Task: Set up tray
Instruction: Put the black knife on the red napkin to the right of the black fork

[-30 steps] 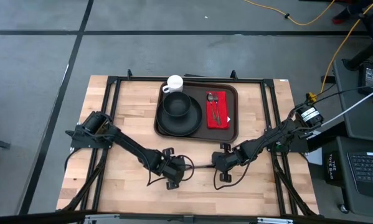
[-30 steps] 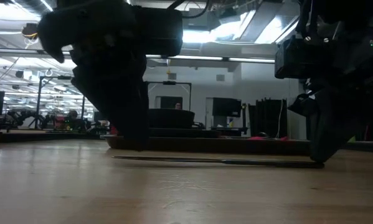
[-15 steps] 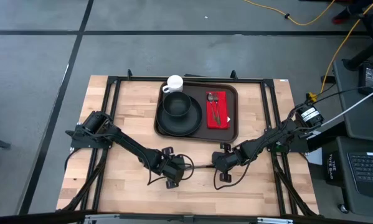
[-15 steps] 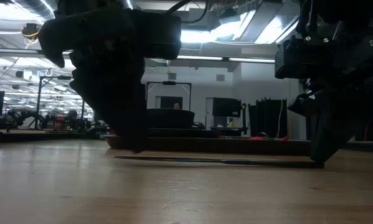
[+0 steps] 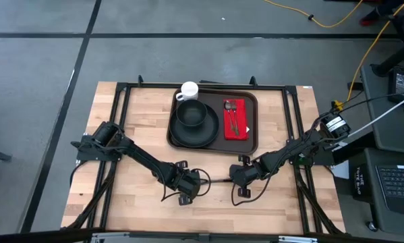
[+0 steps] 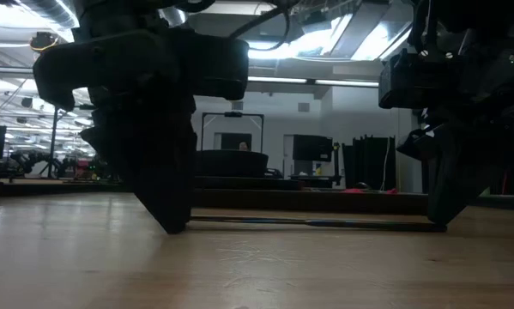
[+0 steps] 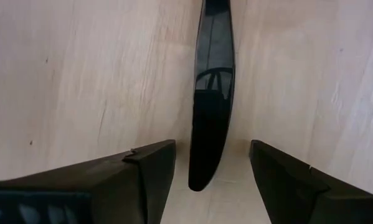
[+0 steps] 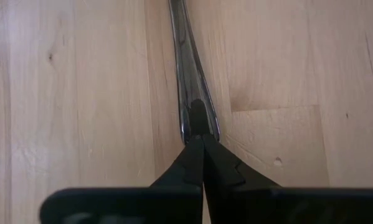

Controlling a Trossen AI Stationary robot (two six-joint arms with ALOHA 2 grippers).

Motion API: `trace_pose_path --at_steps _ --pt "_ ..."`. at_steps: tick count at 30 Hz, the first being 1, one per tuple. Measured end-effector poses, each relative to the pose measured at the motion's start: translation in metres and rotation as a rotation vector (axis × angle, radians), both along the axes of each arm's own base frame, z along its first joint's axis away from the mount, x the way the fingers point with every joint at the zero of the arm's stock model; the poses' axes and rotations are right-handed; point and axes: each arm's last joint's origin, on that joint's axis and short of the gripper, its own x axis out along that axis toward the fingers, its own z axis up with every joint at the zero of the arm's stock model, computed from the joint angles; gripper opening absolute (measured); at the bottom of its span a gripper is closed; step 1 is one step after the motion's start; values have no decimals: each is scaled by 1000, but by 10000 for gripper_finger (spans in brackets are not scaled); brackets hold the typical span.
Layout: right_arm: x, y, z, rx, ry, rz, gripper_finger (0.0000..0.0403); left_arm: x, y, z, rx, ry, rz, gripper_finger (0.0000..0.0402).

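With our left end effector (image 7: 212, 165) spread around one end of the thin, stiff, slippery knife (image 7: 210, 112) on the bench (image 5: 141, 121), and our right end effector (image 8: 202, 152) pressed together on the other, the tray (image 5: 251, 138) lies beyond.

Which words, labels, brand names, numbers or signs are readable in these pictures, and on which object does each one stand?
No text can be read in any view.
The large dark brown rectangular plastic tray, the round black plate, the white mug and the red napkin show no print.
The black laptop keyboard beside the table: keys too small to read.
Room behind the table, low view: no legible sign.
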Motion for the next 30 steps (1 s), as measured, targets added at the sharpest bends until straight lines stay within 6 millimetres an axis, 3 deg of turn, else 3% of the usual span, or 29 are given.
trace_pose_path --at_steps 5,18,30 --pt "0 0 0 0 -1 0 0 2 5 0 -29 21 -14 196" --pt "0 0 0 0 0 -1 0 8 18 -2 -45 27 -36 139" --pt "0 0 0 0 0 -1 0 11 18 -1 -40 -5 -53 134"
